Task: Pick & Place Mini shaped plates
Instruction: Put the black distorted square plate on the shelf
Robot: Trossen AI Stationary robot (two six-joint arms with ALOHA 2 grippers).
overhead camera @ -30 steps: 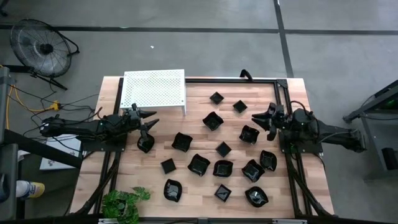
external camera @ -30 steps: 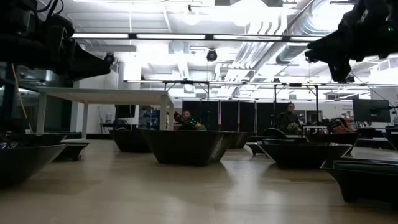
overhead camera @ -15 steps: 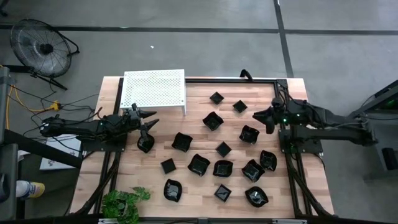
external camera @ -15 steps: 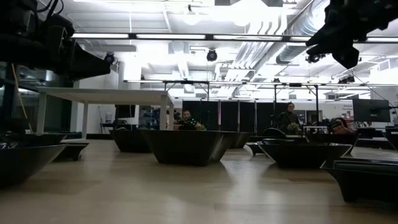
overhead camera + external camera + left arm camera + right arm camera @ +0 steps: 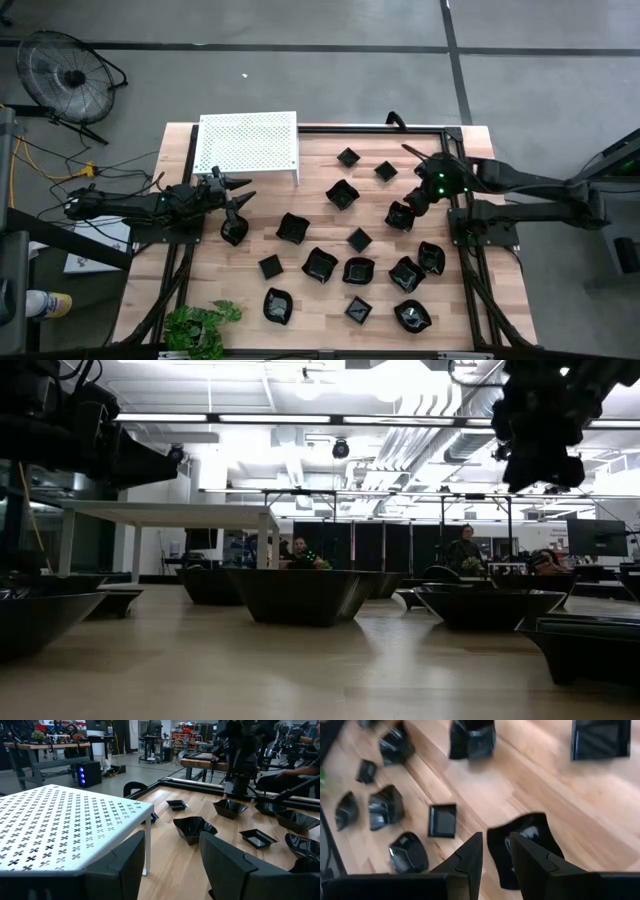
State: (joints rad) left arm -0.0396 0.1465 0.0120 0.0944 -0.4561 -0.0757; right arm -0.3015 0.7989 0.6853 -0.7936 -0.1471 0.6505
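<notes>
The right pincer (image 5: 495,852), fingers parted, hangs over a glossy black wavy-edged mini plate (image 5: 527,845), seemingly light, stiff, slippery; pinching its raised rim looks best.

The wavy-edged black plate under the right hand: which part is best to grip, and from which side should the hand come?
Probably the raised rim of the wavy-edged plate, from straight above. It lies flat and open upward on the table, so one finger could go inside the rim and one outside. The right hand hangs above it, fingers slightly apart. Other plates lie clear of it.
</notes>
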